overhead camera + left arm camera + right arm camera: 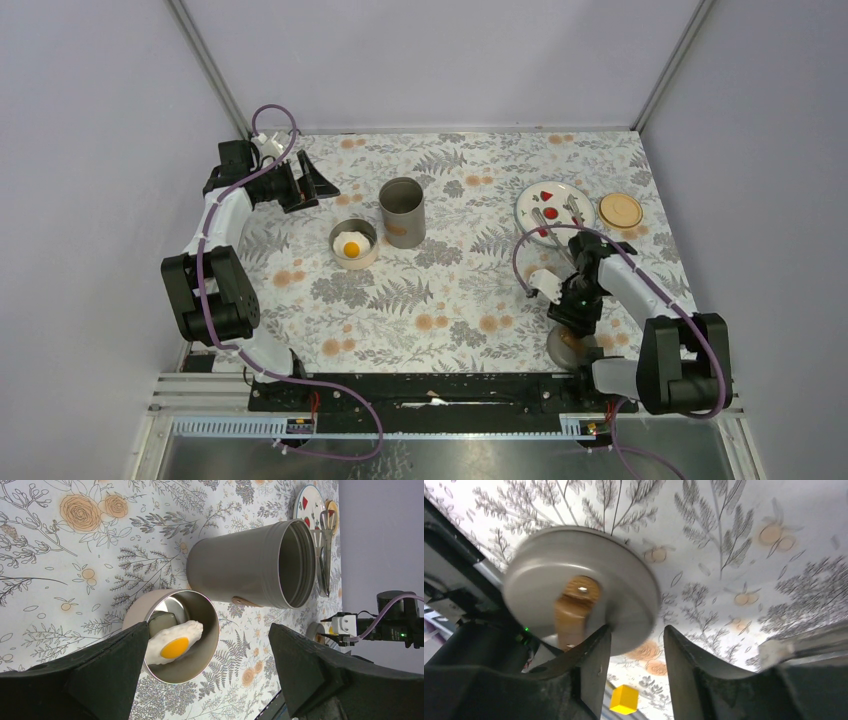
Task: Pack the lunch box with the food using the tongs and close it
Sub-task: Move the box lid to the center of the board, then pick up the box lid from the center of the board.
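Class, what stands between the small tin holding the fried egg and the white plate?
The tall grey open canister, close beside the tin, as the top view shows.

place: robot lab cell | signs: bare grey walls [440, 60], aluminium frame [205, 60], mounting rail [450, 392]

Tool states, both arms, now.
Left tool: wide open, empty.
Right tool: open, jaws part-way apart over the rim of the grey lid, gripping nothing.
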Robot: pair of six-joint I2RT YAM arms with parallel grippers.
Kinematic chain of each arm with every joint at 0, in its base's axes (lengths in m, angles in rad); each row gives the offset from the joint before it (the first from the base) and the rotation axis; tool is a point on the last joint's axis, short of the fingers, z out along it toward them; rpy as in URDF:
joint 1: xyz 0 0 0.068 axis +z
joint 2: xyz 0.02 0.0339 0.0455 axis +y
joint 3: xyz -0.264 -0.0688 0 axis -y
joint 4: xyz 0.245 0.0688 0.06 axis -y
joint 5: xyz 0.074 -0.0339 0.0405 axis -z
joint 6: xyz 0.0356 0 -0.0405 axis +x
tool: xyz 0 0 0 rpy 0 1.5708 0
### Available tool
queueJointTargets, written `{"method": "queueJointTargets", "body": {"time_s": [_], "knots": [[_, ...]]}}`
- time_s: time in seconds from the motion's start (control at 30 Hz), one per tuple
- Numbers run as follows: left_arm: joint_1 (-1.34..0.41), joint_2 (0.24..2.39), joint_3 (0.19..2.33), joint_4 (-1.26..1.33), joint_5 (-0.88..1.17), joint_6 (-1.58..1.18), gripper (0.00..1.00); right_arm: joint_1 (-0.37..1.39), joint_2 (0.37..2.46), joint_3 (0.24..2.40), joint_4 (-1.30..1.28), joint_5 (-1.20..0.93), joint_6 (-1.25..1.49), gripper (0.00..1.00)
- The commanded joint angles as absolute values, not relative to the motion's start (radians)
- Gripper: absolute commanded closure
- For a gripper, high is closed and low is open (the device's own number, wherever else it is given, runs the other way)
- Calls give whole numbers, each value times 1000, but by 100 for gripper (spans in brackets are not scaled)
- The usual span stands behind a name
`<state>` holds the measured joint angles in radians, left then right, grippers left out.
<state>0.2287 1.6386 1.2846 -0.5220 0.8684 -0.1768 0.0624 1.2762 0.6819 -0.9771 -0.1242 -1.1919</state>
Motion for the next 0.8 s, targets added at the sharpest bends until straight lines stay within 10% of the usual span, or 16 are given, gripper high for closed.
{"method": "queueJointTargets", "body": {"time_s": [0.0,0.33,0.57,0.77], "knots": [[227,1624,1311,-490,891,-175,1,132,1289,677,-897,-149,-1121,53],[226,1627,1313,-491,886,-176,1,305,1427,809,-814,-212,-982,59],[227,1619,1310,-491,873,-172,1,334,1423,908,-944,-244,-982,36],[227,1643,1319,-491,886,-179,1,334,1265,855,-1020,-203,-979,36]]}}
